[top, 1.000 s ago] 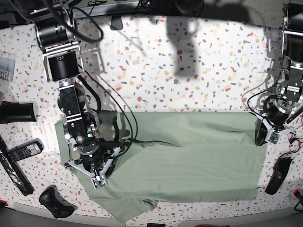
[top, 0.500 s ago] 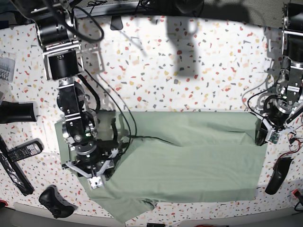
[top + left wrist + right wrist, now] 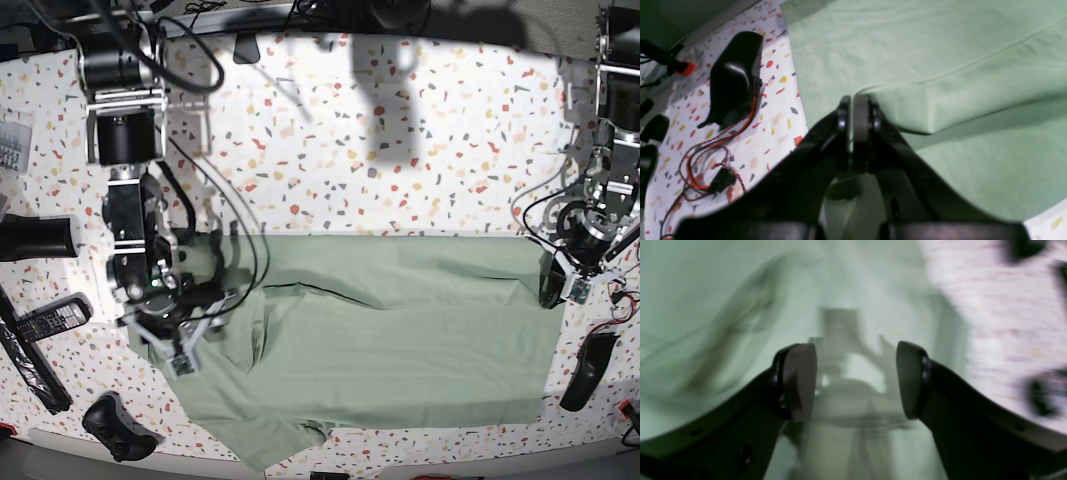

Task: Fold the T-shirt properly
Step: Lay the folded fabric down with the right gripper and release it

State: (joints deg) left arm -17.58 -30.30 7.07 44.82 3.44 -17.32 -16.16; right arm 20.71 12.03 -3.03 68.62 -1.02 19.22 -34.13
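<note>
We judge the T-shirt (image 3: 400, 320) light, limp and drape-prone, best pinched at hems or corners: our left gripper (image 3: 857, 110) is pressed together on its right edge, our right gripper (image 3: 856, 380) spread, empty.

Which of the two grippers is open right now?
The right gripper: its jaws stand wide apart above the T-shirt. The left gripper is pressed shut.

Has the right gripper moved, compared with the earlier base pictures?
Yes. The right gripper has drawn back toward the picture's left, nearer the black remote on the table, and its jaws now stand apart over the T-shirt.
</note>
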